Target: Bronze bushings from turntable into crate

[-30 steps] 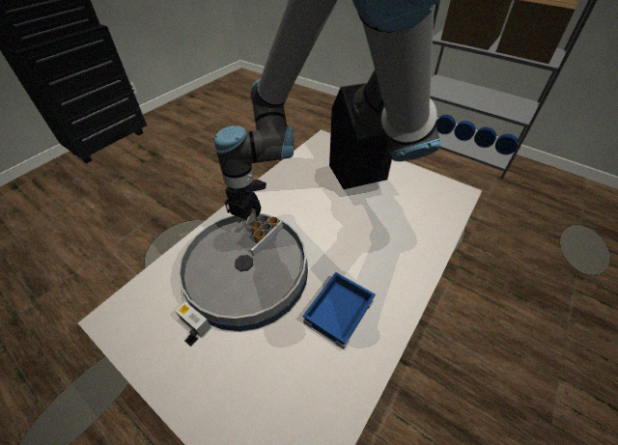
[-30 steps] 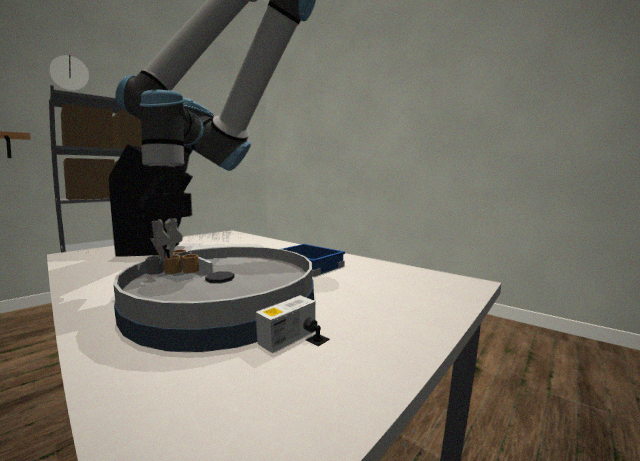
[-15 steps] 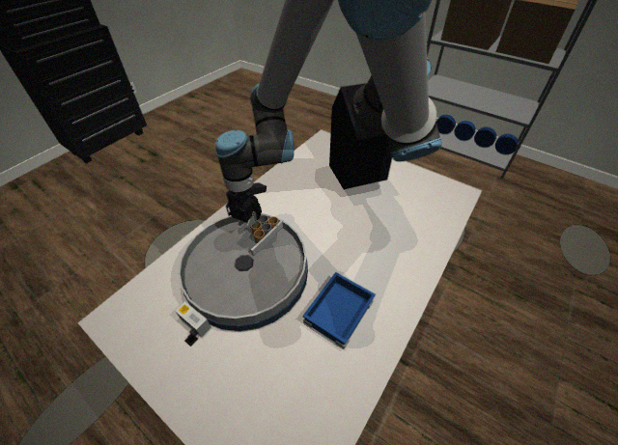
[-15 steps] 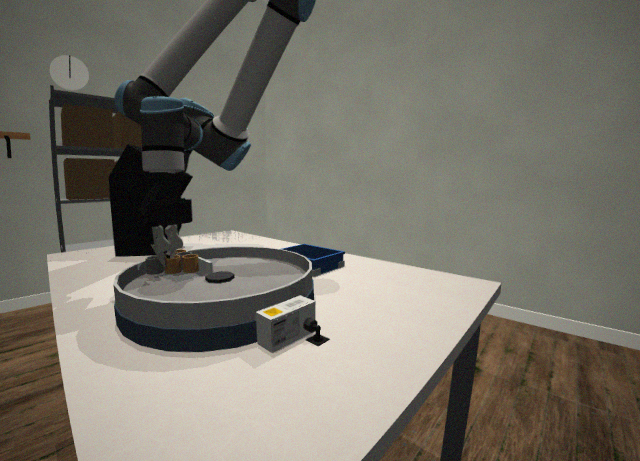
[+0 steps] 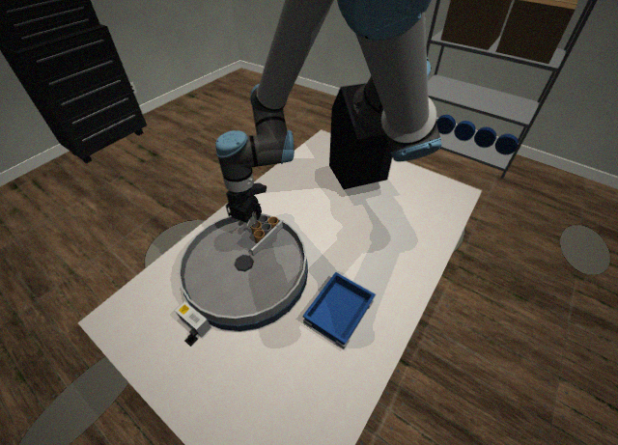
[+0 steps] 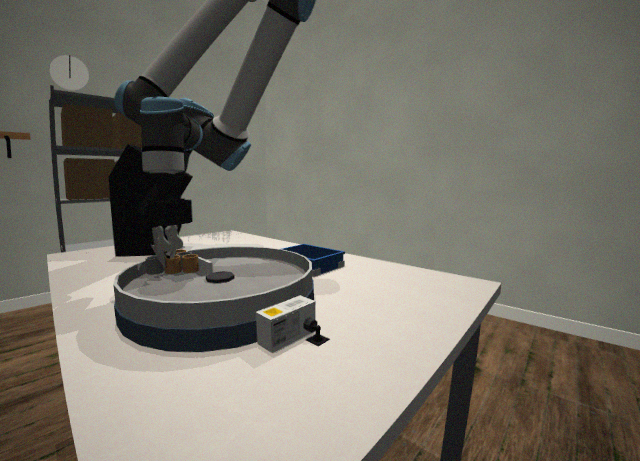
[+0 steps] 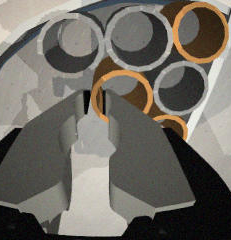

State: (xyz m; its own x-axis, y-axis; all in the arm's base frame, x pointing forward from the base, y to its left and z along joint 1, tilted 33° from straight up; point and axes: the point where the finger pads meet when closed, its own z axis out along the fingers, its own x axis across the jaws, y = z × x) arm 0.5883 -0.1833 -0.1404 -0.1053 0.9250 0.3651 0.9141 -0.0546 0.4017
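My gripper point(image 5: 252, 225) point(image 6: 163, 258) point(image 7: 96, 92) is nearly closed and holds nothing. Its tips are low over the turntable point(image 5: 211, 281) point(image 6: 206, 311), at the left edge of a bronze bushing point(image 7: 142, 97). The rim shows below the narrow gap between them. A second bronze bushing point(image 5: 272, 221) point(image 7: 212, 40) stands beside the bar, and a third bronze bushing point(image 5: 258, 235) point(image 6: 190, 263) is partly hidden by the right finger in the wrist view. Three steel bushings stand upright among them: one steel bushing point(image 7: 62, 63) at the left, another steel bushing point(image 7: 157, 52) and a smaller-looking steel bushing point(image 7: 190, 96). The blue crate point(image 5: 341, 308) point(image 6: 326, 262) is empty.
A pale straight bar point(image 5: 266, 237) point(image 7: 207, 92) borders the bushings on the turntable. The turntable has a raised rim and a dark central hub point(image 5: 243, 263) point(image 6: 220, 277). A white box point(image 5: 193, 319) point(image 6: 285, 324) stands outside its rim.
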